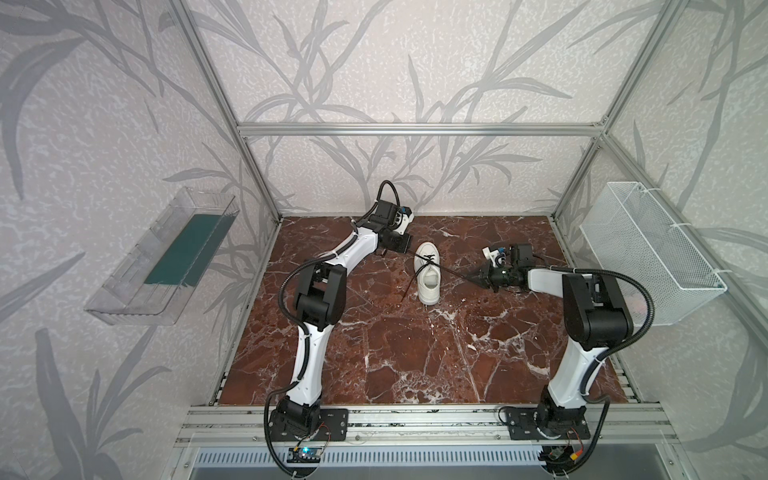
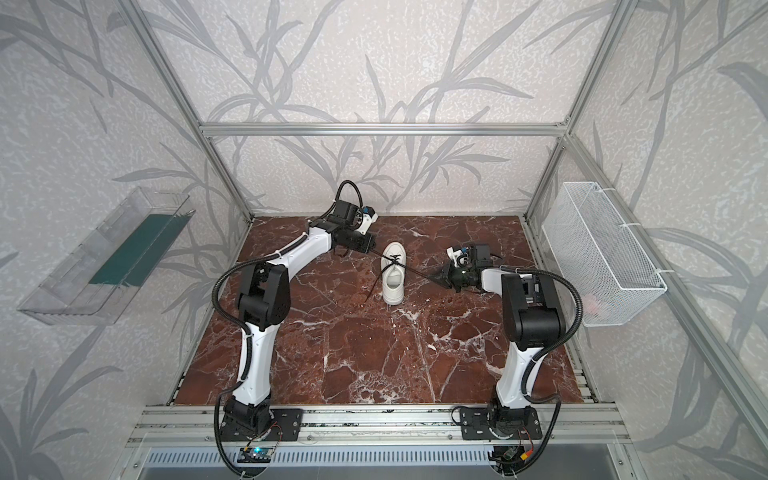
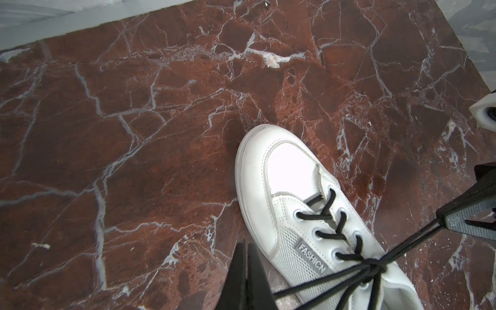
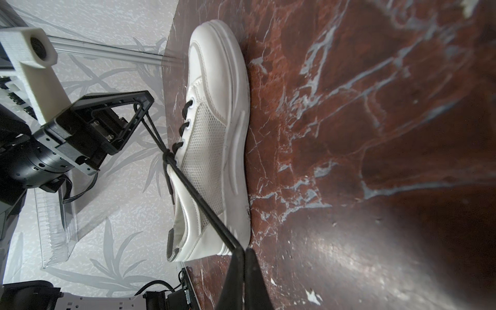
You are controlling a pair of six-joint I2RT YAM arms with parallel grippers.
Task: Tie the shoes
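Note:
The shoes show as one white sneaker (image 1: 428, 276) (image 2: 392, 280) (image 3: 284, 171) (image 4: 214, 134), standing on the red marble table with its toe toward the back wall. Its black laces meet in a knot (image 1: 426, 262) (image 3: 374, 266) (image 4: 167, 155) over the tongue. My left gripper (image 1: 410, 249) (image 2: 375, 249) (image 3: 245, 245) (image 4: 143, 103) is shut on a lace strand just left of the shoe. My right gripper (image 1: 471, 277) (image 2: 436, 276) (image 4: 243, 251) (image 3: 442, 218) is shut on another strand, stretched taut to the right. A loose lace end (image 1: 409, 286) trails toward the front left.
A clear plastic bin (image 1: 162, 257) hangs on the left wall and a white wire basket (image 1: 648, 253) on the right wall. Aluminium frame posts stand at the table's back corners, and a rail (image 1: 415, 419) holding both arm bases runs along the front edge.

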